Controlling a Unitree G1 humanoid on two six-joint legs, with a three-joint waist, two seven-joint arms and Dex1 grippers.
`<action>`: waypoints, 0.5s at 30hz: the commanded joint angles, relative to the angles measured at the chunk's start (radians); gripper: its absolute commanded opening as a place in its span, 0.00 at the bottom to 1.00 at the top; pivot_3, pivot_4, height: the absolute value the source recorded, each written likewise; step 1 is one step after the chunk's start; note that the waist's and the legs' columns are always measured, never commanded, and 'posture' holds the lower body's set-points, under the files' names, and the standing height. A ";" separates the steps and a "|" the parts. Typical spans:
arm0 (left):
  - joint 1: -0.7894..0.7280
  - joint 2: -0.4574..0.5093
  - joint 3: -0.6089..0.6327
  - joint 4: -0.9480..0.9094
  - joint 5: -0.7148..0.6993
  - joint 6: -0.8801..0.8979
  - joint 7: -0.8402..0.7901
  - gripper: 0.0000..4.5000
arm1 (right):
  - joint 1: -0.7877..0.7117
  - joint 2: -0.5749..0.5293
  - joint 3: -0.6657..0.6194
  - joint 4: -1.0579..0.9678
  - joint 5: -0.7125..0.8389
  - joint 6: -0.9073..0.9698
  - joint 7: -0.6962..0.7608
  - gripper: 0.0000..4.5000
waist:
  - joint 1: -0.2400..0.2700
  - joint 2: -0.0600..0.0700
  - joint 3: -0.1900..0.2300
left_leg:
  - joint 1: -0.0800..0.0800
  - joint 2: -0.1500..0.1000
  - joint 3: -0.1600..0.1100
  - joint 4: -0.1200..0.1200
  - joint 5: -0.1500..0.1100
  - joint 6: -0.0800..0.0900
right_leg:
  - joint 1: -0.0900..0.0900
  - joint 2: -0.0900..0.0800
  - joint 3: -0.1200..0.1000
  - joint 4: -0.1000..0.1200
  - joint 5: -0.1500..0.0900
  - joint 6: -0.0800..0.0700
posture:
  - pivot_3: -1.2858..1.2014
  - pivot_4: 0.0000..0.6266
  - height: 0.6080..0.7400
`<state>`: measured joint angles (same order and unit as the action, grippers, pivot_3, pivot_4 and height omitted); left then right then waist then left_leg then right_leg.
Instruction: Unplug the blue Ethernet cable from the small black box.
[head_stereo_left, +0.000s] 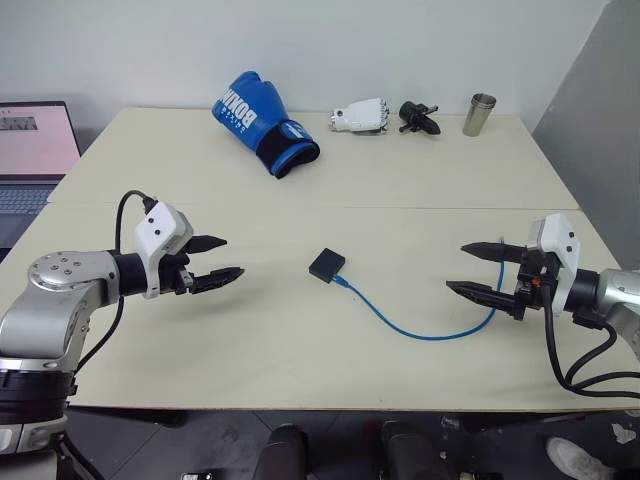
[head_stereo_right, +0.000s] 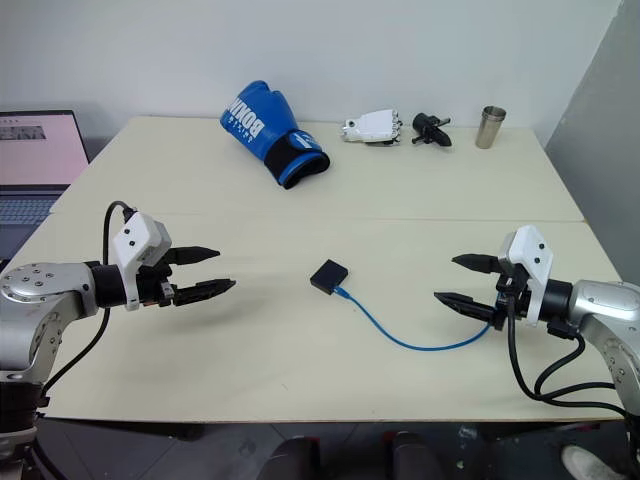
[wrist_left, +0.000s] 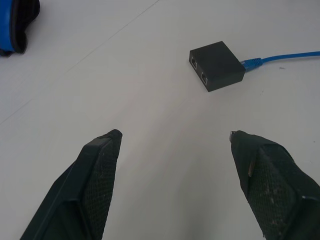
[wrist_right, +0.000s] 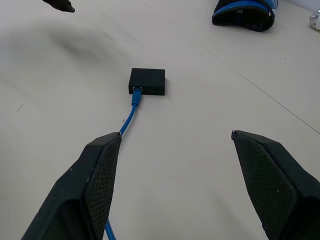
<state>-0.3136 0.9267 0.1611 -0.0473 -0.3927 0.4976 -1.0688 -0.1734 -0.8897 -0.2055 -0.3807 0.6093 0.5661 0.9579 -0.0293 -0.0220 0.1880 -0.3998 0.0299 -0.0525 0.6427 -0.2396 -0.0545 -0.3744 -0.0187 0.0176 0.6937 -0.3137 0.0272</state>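
Curving thin blue Ethernet cable (head_stereo_left: 430, 330), matte square small black box (head_stereo_left: 326, 265)

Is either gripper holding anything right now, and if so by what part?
Nothing is held. The left gripper and right gripper are both open, apart from the blue Ethernet cable and small black box.

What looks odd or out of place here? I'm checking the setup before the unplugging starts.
Nothing stands out. The blue Ethernet cable is plugged into the small black box, lying intact on the table.
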 joint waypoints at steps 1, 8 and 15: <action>0.010 0.019 0.020 -0.038 -0.012 -0.025 -0.024 0.82 | -0.019 -0.009 -0.018 -0.005 0.003 -0.009 0.008 0.83 | 0.000 0.000 0.000 | 0.000 0.000 0.000 0.000 0.000 0.000 | 0.000 0.000 0.000 0.000 0.000 0.000 | 0.52 0.24 1.00; 0.050 0.017 0.023 -0.070 -0.008 -0.024 -0.019 0.82 | -0.023 -0.009 -0.011 -0.008 0.003 -0.011 0.014 0.83 | 0.000 0.000 0.000 | 0.000 0.000 0.000 0.000 0.000 0.000 | 0.000 0.000 0.000 0.000 0.000 0.000 | 0.52 0.24 1.00; 0.057 0.011 0.020 -0.042 0.011 -0.098 -0.029 0.82 | -0.027 -0.012 -0.009 -0.015 0.017 0.012 0.015 0.83 | 0.000 0.000 0.000 | 0.000 0.000 0.000 0.000 0.000 0.000 | 0.000 0.000 0.000 0.000 0.000 0.000 | 0.52 0.24 1.00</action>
<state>-0.2582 0.9271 0.1625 -0.0808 -0.3858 0.4400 -1.0848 -0.1843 -0.8897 -0.2020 -0.3763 0.6097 0.5676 0.9633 -0.0291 -0.0219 0.1881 -0.3997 0.0300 -0.0524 0.6427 -0.2396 -0.0545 -0.3744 -0.0188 0.0177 0.6936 -0.3137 0.0272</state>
